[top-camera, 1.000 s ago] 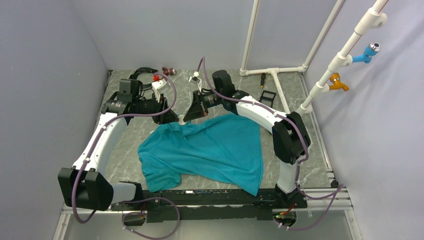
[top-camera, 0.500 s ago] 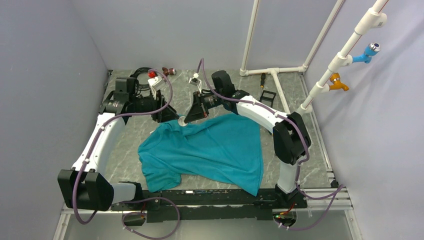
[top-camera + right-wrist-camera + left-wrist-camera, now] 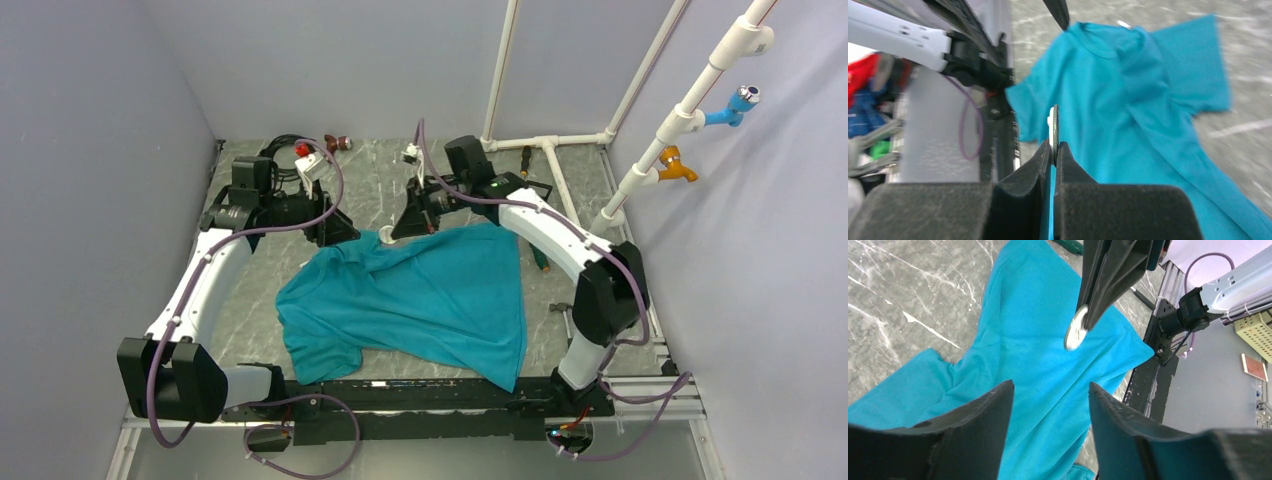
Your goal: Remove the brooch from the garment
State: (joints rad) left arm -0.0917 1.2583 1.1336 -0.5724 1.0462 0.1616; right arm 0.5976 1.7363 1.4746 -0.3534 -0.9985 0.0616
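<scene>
Relative to the earlier views, the right gripper point(image 3: 1055, 146) is being shifted rightward, away from the collar. Its jaws are being pressed together on the brooch point(image 3: 1054, 127), which is being held edge-on in the air, apart from the garment point(image 3: 420, 295) spread on the table point(image 3: 370, 190). The left gripper point(image 3: 1050, 387) is being held spread wide and empty near the collar. A green-handled screwdriver point(image 3: 541, 262) is now being exposed just beside the garment's right edge. A reddish-brown tap point(image 3: 340, 142) is being left at the far edge.
</scene>
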